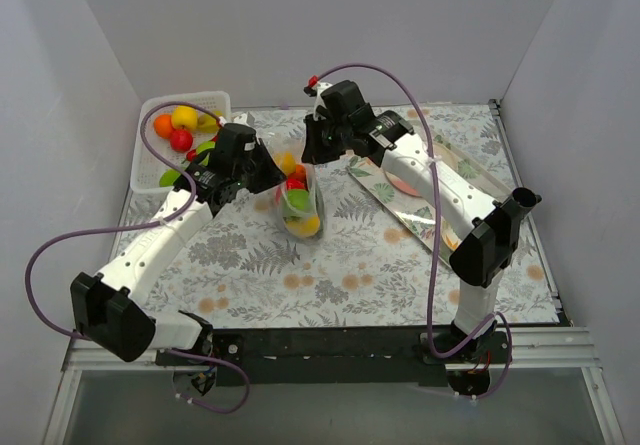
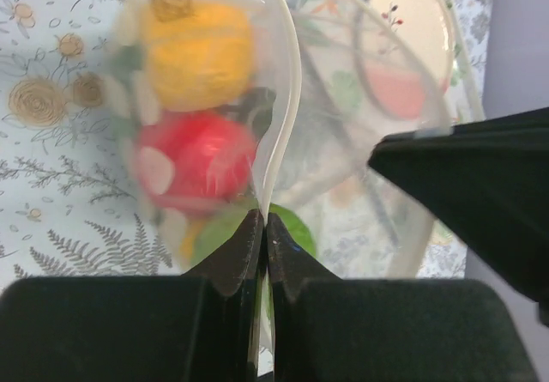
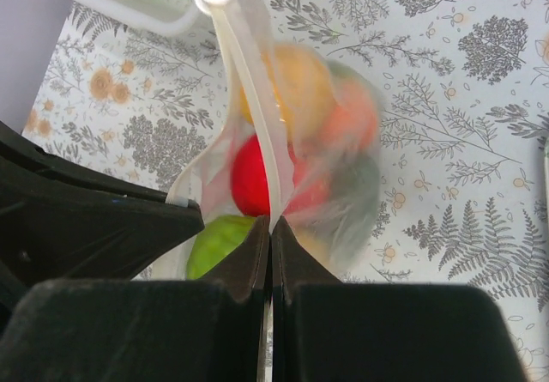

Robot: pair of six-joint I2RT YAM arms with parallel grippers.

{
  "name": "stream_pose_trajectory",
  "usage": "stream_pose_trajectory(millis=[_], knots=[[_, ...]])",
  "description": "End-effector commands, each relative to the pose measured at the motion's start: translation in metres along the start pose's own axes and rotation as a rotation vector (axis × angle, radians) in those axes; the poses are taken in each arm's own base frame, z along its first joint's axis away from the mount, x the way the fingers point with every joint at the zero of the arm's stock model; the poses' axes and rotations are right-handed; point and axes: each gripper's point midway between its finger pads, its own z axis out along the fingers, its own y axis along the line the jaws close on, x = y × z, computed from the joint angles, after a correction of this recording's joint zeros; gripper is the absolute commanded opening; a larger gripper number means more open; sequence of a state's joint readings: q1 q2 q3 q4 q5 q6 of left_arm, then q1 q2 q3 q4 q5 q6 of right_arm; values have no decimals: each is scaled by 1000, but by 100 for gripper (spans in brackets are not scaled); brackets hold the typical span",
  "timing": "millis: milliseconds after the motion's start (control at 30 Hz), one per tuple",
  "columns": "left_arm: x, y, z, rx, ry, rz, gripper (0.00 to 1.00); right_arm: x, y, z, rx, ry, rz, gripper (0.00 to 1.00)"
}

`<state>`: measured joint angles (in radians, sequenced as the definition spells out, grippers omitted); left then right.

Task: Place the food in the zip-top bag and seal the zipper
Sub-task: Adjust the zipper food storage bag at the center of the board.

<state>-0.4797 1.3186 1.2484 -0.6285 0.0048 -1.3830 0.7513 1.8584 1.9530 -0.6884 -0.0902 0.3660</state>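
The zip-top bag (image 1: 300, 201) hangs over the middle of the table, held between both grippers at its mouth. It holds a yellow fruit (image 2: 197, 56), a red fruit (image 2: 197, 163) and a green piece (image 2: 292, 227). My left gripper (image 2: 264, 227) is shut on the zipper strip (image 2: 279, 124) and shows in the top view (image 1: 270, 177). My right gripper (image 3: 270, 232) is shut on the same strip (image 3: 249, 81) from the other end and shows in the top view (image 1: 312, 151). In the right wrist view the bag shows red (image 3: 249, 180), green (image 3: 219, 240) and orange (image 3: 300, 81) pieces.
A white slotted basket (image 1: 215, 98) at the back left holds orange, yellow, red and green fruit (image 1: 180, 125). A shiny tray (image 1: 470, 170) with a beige plate (image 2: 412, 39) lies at the right. The table has a leaf-patterned cloth (image 1: 380, 265).
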Motion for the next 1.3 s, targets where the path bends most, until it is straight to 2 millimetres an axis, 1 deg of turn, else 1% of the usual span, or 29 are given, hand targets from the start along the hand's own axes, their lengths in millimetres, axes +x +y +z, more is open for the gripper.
stream_pose_trajectory(millis=[0,33,67,133,167,200,233,267,300,333,400,433,500,600,667,700,733,800,900,933,1000,1033,1200,1267], knots=[[-33,-30,-20,101,-121,-68,0,-22,32,-13,-119,-68,-33,1],[-32,-31,-19,104,-123,-98,0,-18,40,-14,-140,-61,-44,1],[-27,-27,-17,94,-118,-118,0,-16,41,-13,-144,-58,-51,1],[-25,-24,-16,86,-146,-143,0,-13,38,-11,-134,-57,-54,1],[-26,-26,-22,101,-165,-184,0,-13,37,-10,-132,-55,-56,1],[-21,-21,-18,101,-171,-200,0,-12,42,-6,-159,-40,-63,1],[-23,-20,-20,101,-190,-224,0,-11,49,-5,-196,-29,-71,1],[-26,-21,-26,113,-213,-268,0,-8,55,-4,-230,-13,-77,1],[-26,-18,-25,115,-228,-293,0,-9,63,-1,-266,-4,-90,1],[-30,-17,-28,110,-259,-312,0,-4,68,0,-273,11,-105,1],[-34,-16,-35,124,-301,-366,0,-1,72,3,-282,27,-137,1],[-38,-13,-35,108,-329,-382,0,2,75,2,-291,33,-149,1],[-42,-11,-37,106,-353,-420,0,7,77,1,-300,47,-163,1],[-40,-9,-31,97,-351,-437,0,14,70,1,-274,64,-177,1],[-33,-7,-23,86,-333,-430,0,21,62,4,-247,73,-184,1],[-28,-7,-20,85,-323,-431,0,22,62,1,-245,69,-188,2],[-22,-2,-16,73,-312,-435,0,24,61,2,-244,72,-189,3],[-19,-3,-15,94,-310,-440,0,29,58,2,-237,82,-186,4],[-14,1,-17,95,-320,-455,0,31,54,1,-216,88,-181,9],[-15,1,-19,99,-326,-457,0,31,53,0,-210,85,-180,14],[-15,2,-21,100,-334,-461,0,28,54,-6,-208,73,-173,20],[-16,2,-22,100,-339,-462,0,25,56,-8,-210,65,-169,24],[-17,1,-21,107,-344,-467,0,18,63,-21,-225,45,-153,34],[-18,0,-21,108,-348,-469,0,20,66,-24,-249,52,-154,36]])
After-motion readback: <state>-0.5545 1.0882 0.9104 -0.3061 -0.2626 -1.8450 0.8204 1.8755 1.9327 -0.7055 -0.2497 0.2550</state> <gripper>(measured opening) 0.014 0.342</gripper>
